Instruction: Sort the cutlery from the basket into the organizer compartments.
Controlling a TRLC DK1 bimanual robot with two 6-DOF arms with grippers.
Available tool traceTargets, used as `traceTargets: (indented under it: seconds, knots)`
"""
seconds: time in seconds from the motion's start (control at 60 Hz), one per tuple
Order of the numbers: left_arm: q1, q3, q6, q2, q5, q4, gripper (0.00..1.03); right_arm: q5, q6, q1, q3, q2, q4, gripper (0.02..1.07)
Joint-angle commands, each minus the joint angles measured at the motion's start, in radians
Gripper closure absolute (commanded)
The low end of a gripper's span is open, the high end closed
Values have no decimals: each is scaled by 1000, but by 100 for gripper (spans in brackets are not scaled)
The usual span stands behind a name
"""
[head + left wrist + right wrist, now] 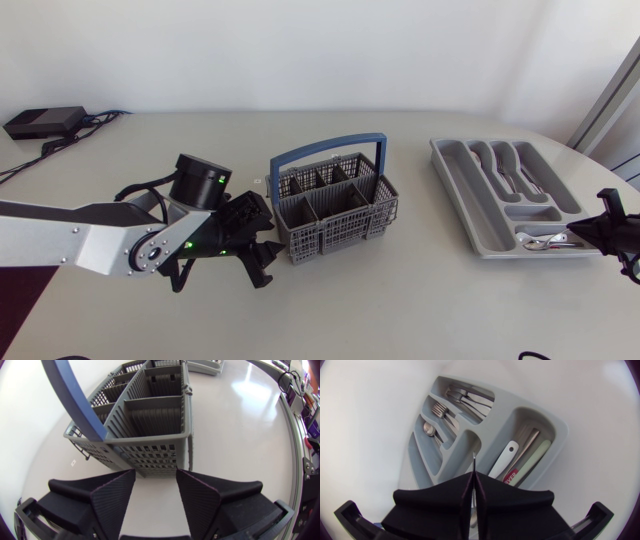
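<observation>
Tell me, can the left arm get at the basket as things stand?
Probably yes. The left gripper is open and faces the basket at its near wall, with only bare table between them and nothing blocking.

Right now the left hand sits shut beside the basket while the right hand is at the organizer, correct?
No: the left hand sits open, fingers apart, as the left wrist view shows. It is beside the basket, and the right hand is at the organizer.
</observation>
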Motion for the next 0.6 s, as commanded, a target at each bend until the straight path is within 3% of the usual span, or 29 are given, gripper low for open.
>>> traceTargets:
  seconds: [0.0, 0.317, 0.5, 0.583]
  knots:
    - [-6, 18, 4, -18, -10, -12, 46, 4, 24, 9, 16, 36, -25, 100]
    - [-6, 15, 6, -30, -11, -13, 46, 30, 15, -9, 22, 33, -48, 78]
    - [-5, 7, 7, -44, -11, -13, 46, 56, -11, -11, -26, -101, -48, 61]
    - [-5, 3, 7, -53, -11, -13, 46, 59, -13, -22, -39, -161, -51, 59]
